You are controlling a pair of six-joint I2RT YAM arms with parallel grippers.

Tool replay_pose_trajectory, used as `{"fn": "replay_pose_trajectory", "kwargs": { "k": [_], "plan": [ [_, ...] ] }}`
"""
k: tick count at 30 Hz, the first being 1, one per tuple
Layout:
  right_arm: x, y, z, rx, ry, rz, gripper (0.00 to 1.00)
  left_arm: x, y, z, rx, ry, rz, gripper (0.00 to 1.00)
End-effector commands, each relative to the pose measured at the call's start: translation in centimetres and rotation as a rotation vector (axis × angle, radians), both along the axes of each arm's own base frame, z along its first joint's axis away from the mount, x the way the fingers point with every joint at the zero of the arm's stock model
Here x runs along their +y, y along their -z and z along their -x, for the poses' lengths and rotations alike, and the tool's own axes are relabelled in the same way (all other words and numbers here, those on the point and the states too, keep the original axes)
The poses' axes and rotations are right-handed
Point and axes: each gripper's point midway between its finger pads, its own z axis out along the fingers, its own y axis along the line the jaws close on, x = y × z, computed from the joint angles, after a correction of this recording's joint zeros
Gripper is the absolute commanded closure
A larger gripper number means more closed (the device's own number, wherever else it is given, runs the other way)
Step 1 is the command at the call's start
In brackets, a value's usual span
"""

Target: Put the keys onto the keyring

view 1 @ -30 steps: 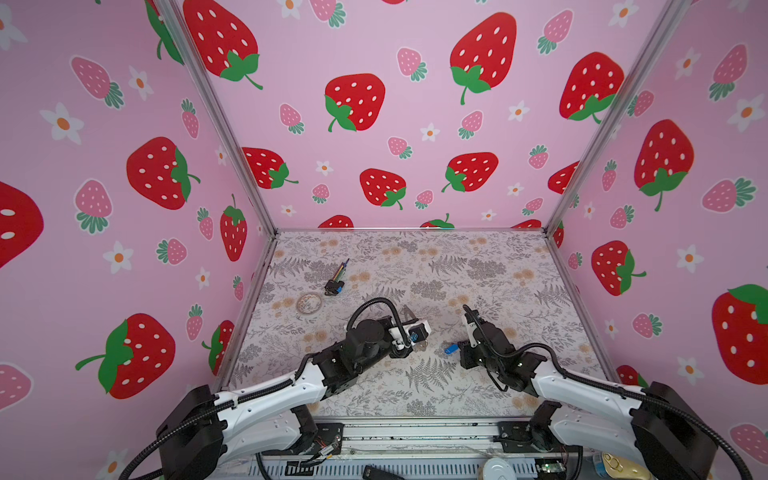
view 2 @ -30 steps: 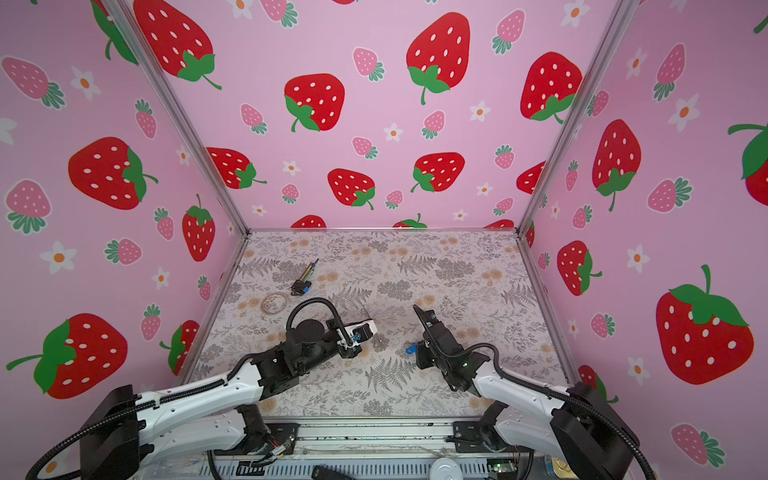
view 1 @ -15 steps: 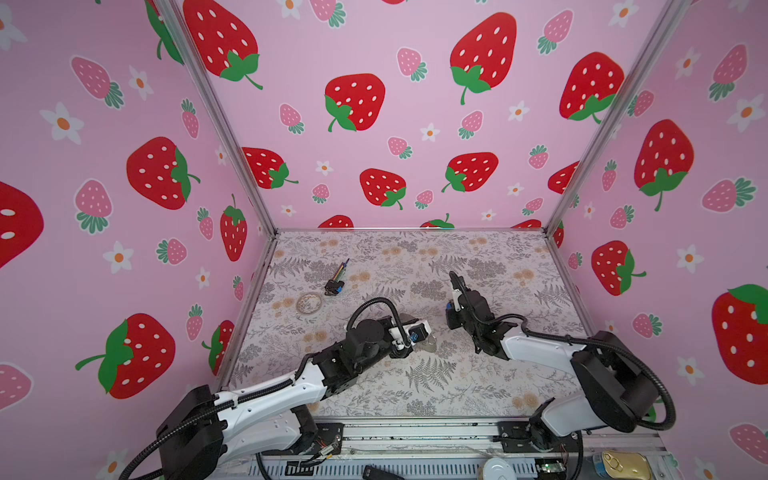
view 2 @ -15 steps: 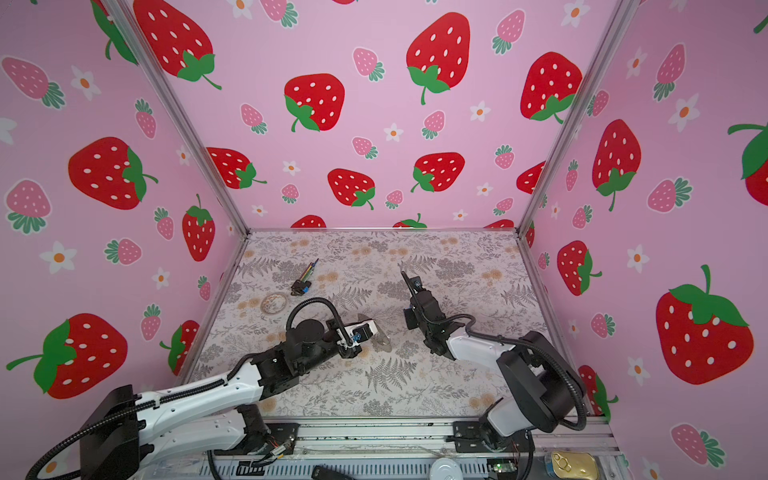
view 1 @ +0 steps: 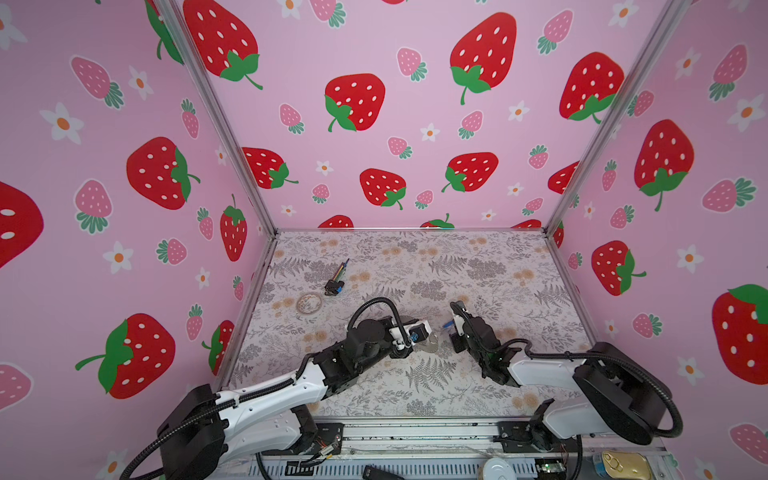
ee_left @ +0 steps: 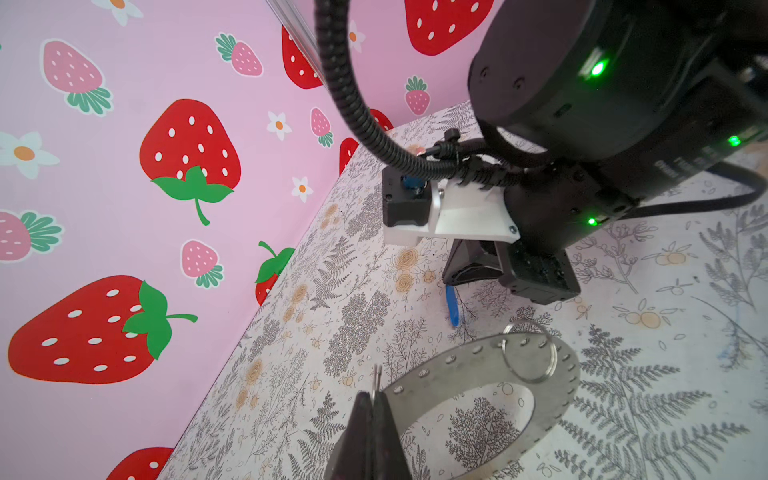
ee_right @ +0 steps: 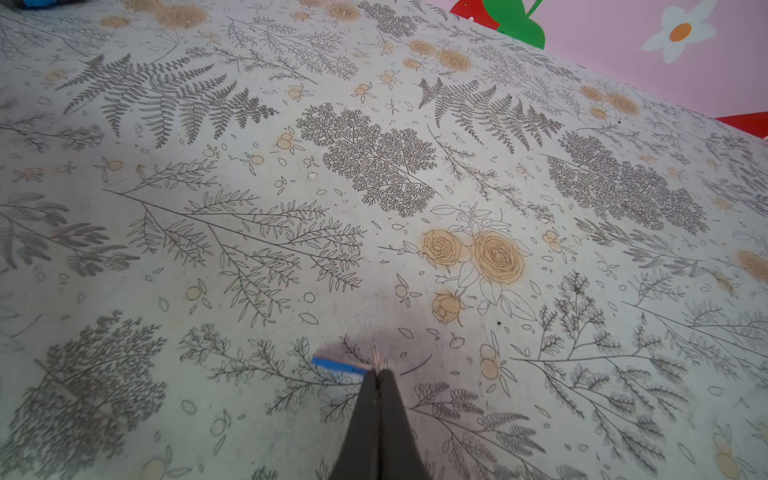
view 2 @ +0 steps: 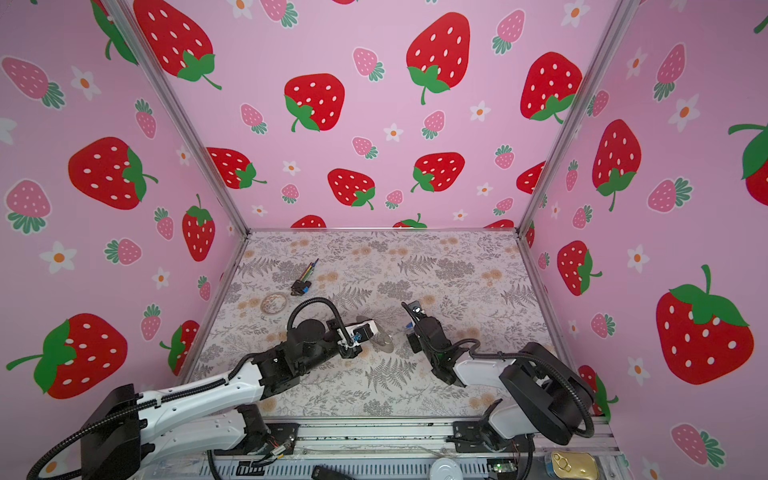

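Note:
My left gripper [ee_left: 376,395] is shut on the rim of the keyring [ee_left: 478,399], a large flat grey ring with tiny holes, and holds it tilted well above the table. A thin metal edge pokes out between the jaws. A small wire ring [ee_left: 528,353] hangs through the keyring's far rim. In both top views the keyring [view 1: 432,344] [view 2: 384,343] is held over mid-table, in the left gripper [view 1: 422,341] [view 2: 370,338]. The right gripper [ee_right: 377,372] [view 1: 451,330] is shut on the keys [ee_right: 336,365], whose blue tag [ee_left: 452,305] hangs a short way from the keyring.
A black-and-blue plug with coloured wires [view 1: 336,282] [view 2: 303,284] lies at the back left of the floral table [view 1: 478,266]. A pale see-through hoop [view 1: 309,302] [view 2: 274,302] lies next to it. Pink strawberry walls close in three sides.
The right gripper has carried the keys away from the front edge, further back, then slightly nearer again, and its arm has folded differently. The left arm has held still with the keyring.

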Motion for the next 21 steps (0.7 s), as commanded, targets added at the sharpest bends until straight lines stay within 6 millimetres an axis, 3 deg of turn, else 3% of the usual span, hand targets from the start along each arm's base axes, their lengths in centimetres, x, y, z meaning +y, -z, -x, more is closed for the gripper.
{"fn": "replay_pose_trajectory", "kwargs": {
  "k": [1, 9, 12, 17, 21],
  "plan": [
    [-0.7, 0.5, 1.3, 0.043, 0.006, -0.026, 1.00, -0.6, -2.5, -0.4, -0.036, 0.006, 0.056, 1.00],
    [-1.4, 2.1, 4.6, 0.155, -0.022, -0.079, 1.00, -0.7, -2.4, -0.4, -0.031, 0.006, 0.057, 1.00],
    [-2.3, 1.9, 5.1, 0.183, 0.022, -0.099, 0.88, -0.7, -2.3, -0.4, -0.030, 0.005, 0.054, 1.00],
    [-3.6, -0.1, 5.5, 0.165, 0.064, -0.136, 0.74, -0.7, -2.2, -0.4, -0.029, 0.006, 0.054, 1.00],
    [-3.8, -2.3, 5.5, 0.140, 0.060, -0.156, 0.70, -0.7, -2.1, -0.5, -0.027, 0.006, 0.050, 1.00]
  ]
}}
